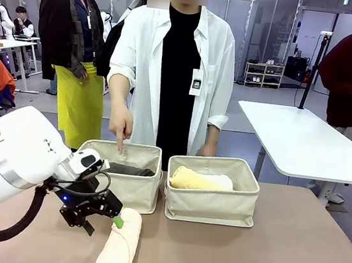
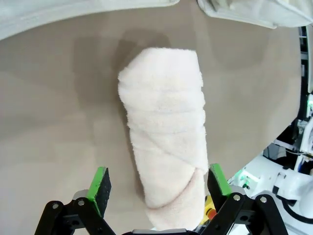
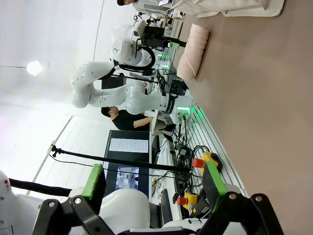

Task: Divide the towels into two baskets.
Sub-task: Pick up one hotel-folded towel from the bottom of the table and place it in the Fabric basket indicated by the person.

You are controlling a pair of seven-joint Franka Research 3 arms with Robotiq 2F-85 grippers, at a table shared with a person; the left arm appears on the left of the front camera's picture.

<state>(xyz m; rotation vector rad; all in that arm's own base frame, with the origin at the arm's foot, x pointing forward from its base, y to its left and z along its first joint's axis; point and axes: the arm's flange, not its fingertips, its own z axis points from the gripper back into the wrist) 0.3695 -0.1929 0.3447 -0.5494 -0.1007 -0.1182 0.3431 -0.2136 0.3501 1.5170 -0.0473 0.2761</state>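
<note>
Jaws spread astride pink towel [image 2: 166, 142]; two baskets [image 1: 124, 183], four towels.

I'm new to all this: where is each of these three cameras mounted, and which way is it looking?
Front view: between the arms, facing across the table at the person pointing into the left basket; the left end effector shows.
Left wrist view: on the left wrist, looking down past green pads at the pink towel.
Right wrist view: on the right wrist, rolled sideways, looking along the table; right end effector open.
Shared: the pink towel.
</note>
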